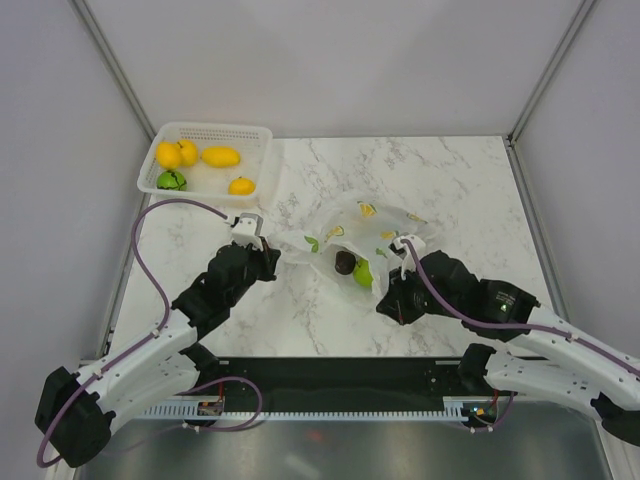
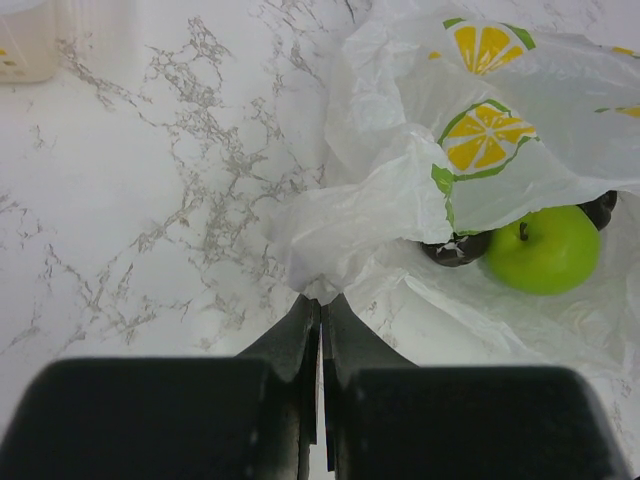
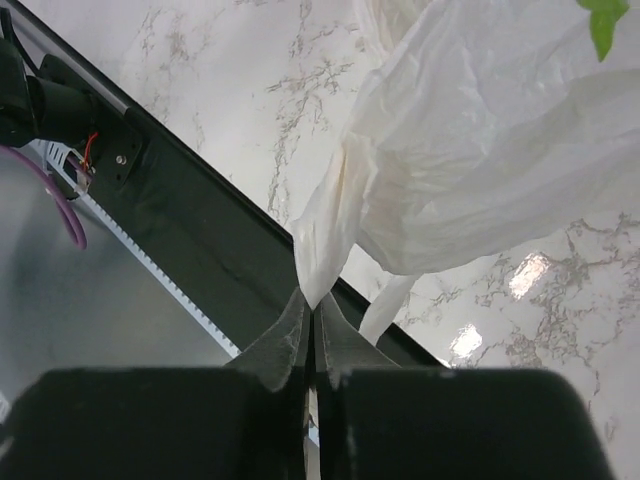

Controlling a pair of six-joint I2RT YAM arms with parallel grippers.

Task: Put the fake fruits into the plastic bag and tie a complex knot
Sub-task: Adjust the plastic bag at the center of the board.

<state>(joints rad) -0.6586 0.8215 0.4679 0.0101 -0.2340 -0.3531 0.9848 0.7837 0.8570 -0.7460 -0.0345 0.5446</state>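
The bag (image 1: 385, 225), printed with lemon slices and green leaves, lies on the table (image 1: 460, 170), just toward 3 o'clock of centre. The left gripper (image 2: 320, 305) is pressed together on its 9 o'clock edge. The right gripper (image 3: 311, 303) pinches a twisted strip at its 5 o'clock edge. Inside are one green apple (image 2: 543, 248) and at least one dark fruit (image 2: 455, 248). The basket (image 1: 262, 168) at 11 o'clock holds four yellow fruits (image 1: 221, 156) and one green fruit (image 1: 171, 180).

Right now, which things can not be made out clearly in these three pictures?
- Left wrist view: a fold of the plastic bag covers most of the dark fruit beside the green apple.
- Right wrist view: the bag hides all its contents.
- Top view: crumpled film hides how many fruits lie inside.
- Left wrist view: the basket is cut off by the corner of the picture.
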